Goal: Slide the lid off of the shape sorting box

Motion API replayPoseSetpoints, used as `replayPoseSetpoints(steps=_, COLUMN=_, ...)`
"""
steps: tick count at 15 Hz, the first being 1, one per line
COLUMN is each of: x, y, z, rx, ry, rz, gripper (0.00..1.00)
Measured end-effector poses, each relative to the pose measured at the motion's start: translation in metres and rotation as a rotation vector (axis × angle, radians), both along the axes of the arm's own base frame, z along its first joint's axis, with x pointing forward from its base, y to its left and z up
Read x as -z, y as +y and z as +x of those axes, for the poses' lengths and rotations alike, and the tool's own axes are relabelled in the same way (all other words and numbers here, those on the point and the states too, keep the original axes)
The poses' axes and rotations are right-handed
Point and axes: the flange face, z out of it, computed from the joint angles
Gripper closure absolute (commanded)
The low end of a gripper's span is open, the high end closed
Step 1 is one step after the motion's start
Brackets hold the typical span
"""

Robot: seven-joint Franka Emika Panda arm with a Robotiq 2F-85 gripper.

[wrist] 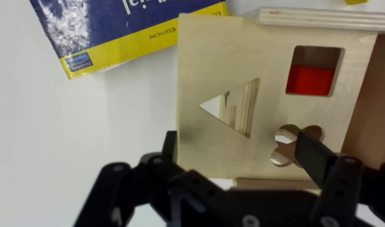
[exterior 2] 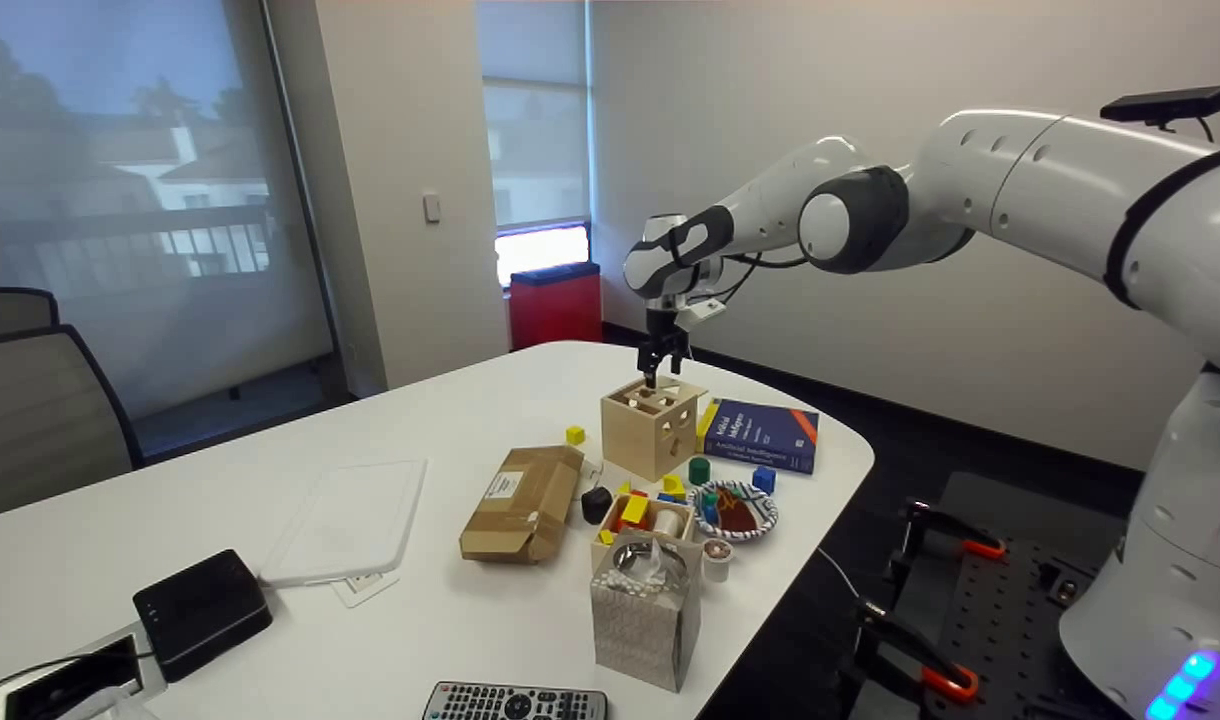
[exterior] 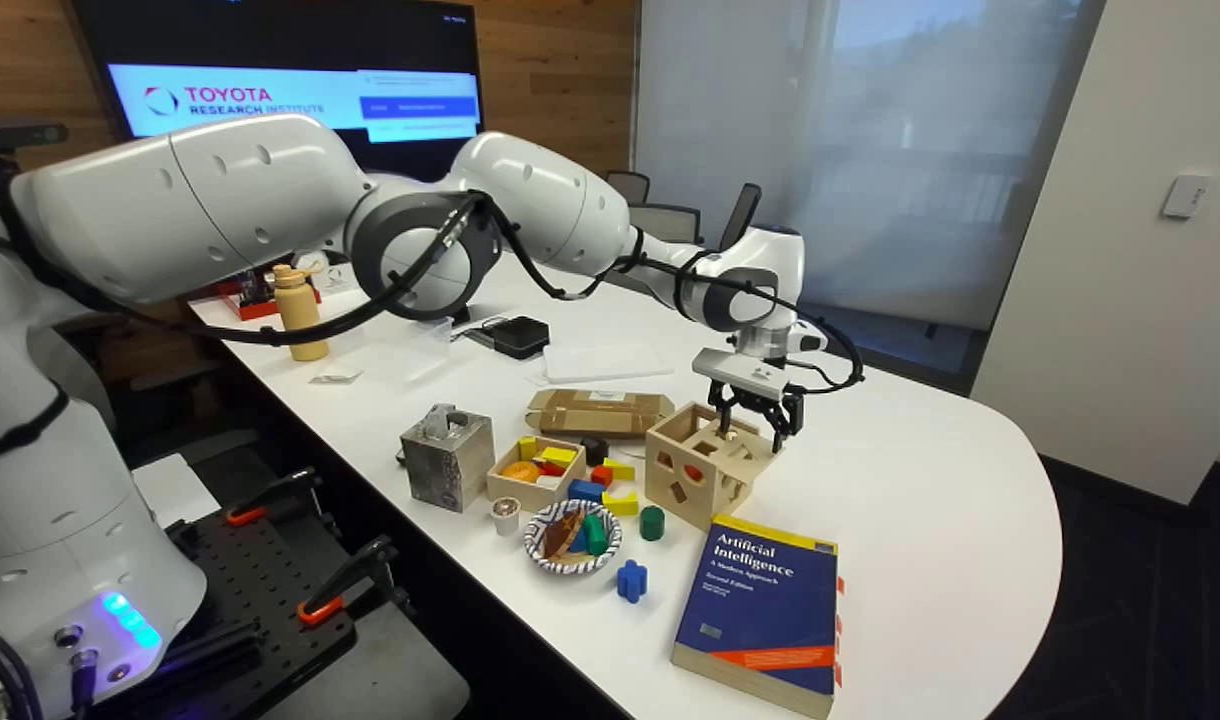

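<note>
Left of claw [exterior: 751, 440] in an exterior view: silver-grey patterned tissue box [exterior: 446, 466], then open light-wood tray [exterior: 562, 484]. Under claw, reaching left: light-wood cube shape sorting box [exterior: 700, 500], thin light-wood lid [wrist: 271, 104] partway off. Claw fingers wide apart: one by lid's outer edge, one at its clover-shaped hole, contact unclear.

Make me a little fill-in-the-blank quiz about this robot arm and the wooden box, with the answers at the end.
The lid is ____ (fully or partly) off the shape sorting box.
Of the lid and the blue book, the tool is nearer the ____.
The book's title reads "Artificial ____".
In the wrist view, the bright colour showing through the lid's square hole is ____.
Missing words: partly; lid; Intelligence; red.
</note>
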Motion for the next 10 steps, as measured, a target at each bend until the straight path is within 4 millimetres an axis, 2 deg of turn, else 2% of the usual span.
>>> replayPoseSetpoints(steps=4, x=-0.026, y=0.009, z=0.009, rx=-0.009, ry=-0.017, rz=0.024, gripper=0.00)
replayPoseSetpoints(steps=10, x=-0.076, y=0.040, z=0.027, rx=-0.045, ry=-0.035, rz=0.048, gripper=0.00)
